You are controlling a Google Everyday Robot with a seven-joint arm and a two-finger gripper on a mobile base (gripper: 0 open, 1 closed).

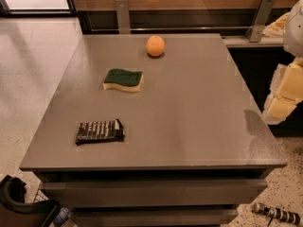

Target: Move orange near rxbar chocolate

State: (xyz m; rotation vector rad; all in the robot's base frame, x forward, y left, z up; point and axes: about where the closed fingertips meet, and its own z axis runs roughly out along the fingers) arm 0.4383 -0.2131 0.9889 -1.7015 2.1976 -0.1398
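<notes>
The orange (155, 46) is a small round fruit resting on the far part of the grey table (199, 117), near its back edge. The rxbar chocolate (99, 131) lies flat in its black wrapper with white lettering near the table's front left. The two are far apart, with a sponge between them. My gripper (283, 98) hangs at the right edge of the view, beyond the table's right side and well away from both objects. It holds nothing that I can see.
A green-and-yellow sponge (123, 80) lies between the orange and the bar, left of centre. Metal brackets (122, 14) and a wooden wall stand behind the table. A dark object (19, 202) sits on the floor at front left.
</notes>
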